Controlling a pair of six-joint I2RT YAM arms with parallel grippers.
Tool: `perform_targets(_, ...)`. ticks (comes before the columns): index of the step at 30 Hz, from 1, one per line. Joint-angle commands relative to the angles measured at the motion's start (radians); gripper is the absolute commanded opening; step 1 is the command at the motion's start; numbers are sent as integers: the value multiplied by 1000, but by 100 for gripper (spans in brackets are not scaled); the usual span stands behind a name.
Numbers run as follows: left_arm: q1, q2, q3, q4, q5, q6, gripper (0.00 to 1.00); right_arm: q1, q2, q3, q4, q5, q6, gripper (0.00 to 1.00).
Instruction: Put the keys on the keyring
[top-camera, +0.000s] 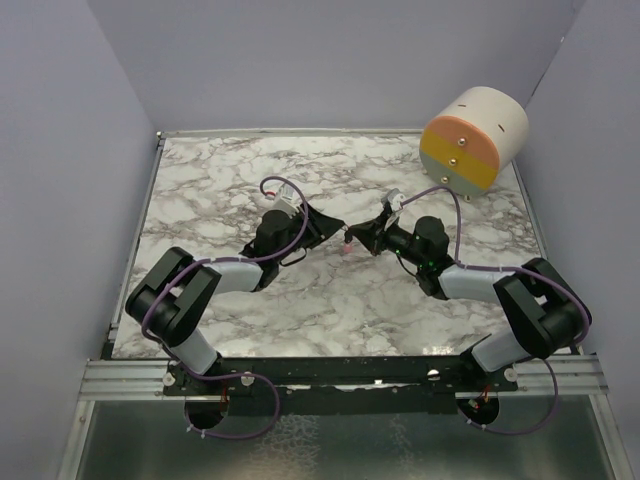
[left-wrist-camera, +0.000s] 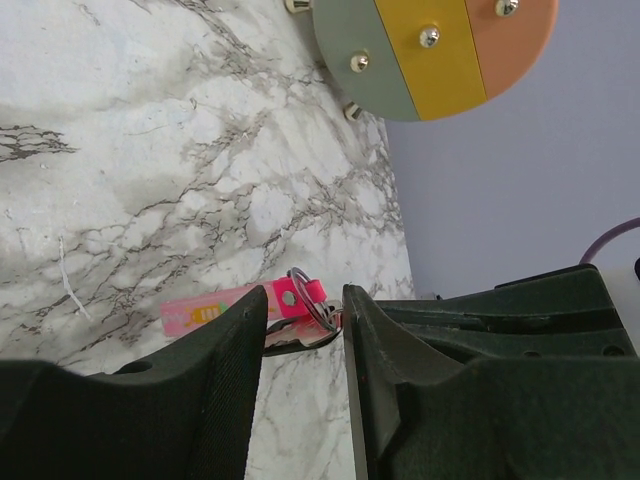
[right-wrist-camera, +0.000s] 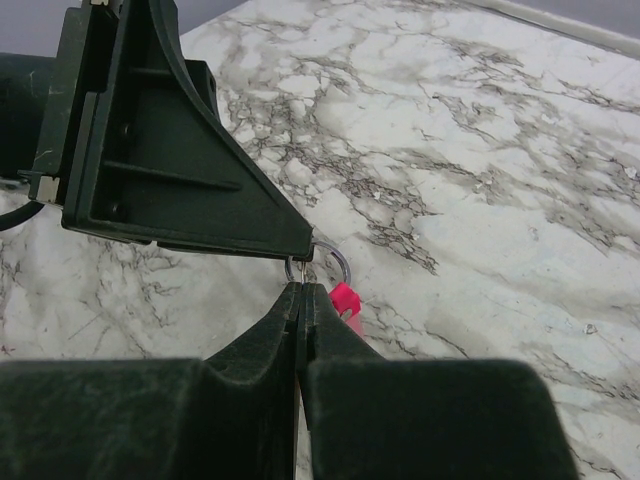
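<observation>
Robot lab enclosure: plain lilac walls (top-camera: 60, 150), marble-print tabletop (top-camera: 230, 190), aluminium rail (top-camera: 120, 376) at the near edge.

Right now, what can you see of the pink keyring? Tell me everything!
The keyring is a slim bright pink strip, plastic-looking, with small yellow marks and a hole near one end, where a thin metal ring hangs. It hangs in the air over the marble table. The left hand has a finger on each side of the ring end but isn't gripping it. The shut right hand meets the ring with its tip.

Marbled tabletop (top-camera: 300, 320), striped-faced round drum (top-camera: 475, 140) at far-right corner
</observation>
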Motion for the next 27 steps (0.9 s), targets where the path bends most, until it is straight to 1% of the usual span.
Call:
perform_targets(1, -9, 10, 23, 50, 21, -8, 37, 5, 17, 5, 52, -24, 9, 1)
perform_targets(3, -10, 13, 23, 55, 24, -9, 36, 7, 19, 6, 56, -26, 9, 1)
perform_targets(8, -10, 18, 19, 76, 30, -16, 29, 7, 25, 4, 65, -23, 9, 1)
perform_targets(20, -10, 35, 20, 98, 45, -23, 26, 6, 20, -1, 80, -26, 10, 1)
perform_targets(23, -10, 39, 20, 104, 46, -24, 23, 6, 22, -1, 84, -29, 11, 1)
perform_targets(27, -10, 38, 18, 111, 50, -25, 13, 7, 25, -2, 87, -33, 9, 1)
